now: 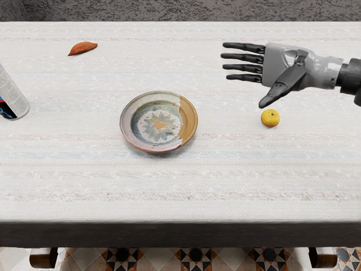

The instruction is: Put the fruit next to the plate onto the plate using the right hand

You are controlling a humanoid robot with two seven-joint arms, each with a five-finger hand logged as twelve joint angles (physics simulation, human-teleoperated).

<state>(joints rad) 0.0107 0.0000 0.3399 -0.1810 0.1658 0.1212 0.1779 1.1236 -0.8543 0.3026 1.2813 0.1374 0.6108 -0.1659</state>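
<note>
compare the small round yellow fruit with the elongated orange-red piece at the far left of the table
Shape: the yellow fruit is round, the orange-red piece long with tapered ends.
Colour: the fruit is bright yellow, the piece reddish orange.
Place: the fruit lies right of the glazed ceramic plate, near the open right hand; the piece lies at the back left, far from both.
Both rest on the table, off the plate.
</note>
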